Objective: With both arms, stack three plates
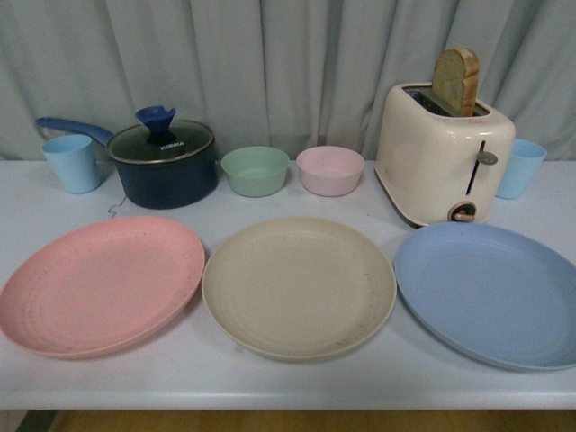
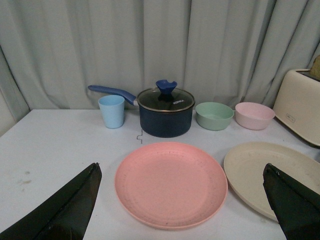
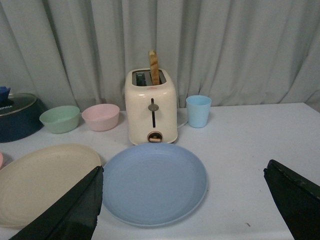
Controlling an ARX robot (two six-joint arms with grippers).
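A white table (image 1: 270, 382) stands before a grey curtain (image 1: 270, 72), with a pot (image 1: 166, 166) and toaster (image 1: 441, 153) at the back. Three matte, faintly ringed plates lie flat in a row along its front: pink plate (image 1: 101, 283) left, beige plate (image 1: 299, 286) middle, blue plate (image 1: 493, 292) right. The left gripper (image 2: 180, 167) frames the pink one and the right gripper (image 3: 184, 167) the blue one, both with jaws spread wide.
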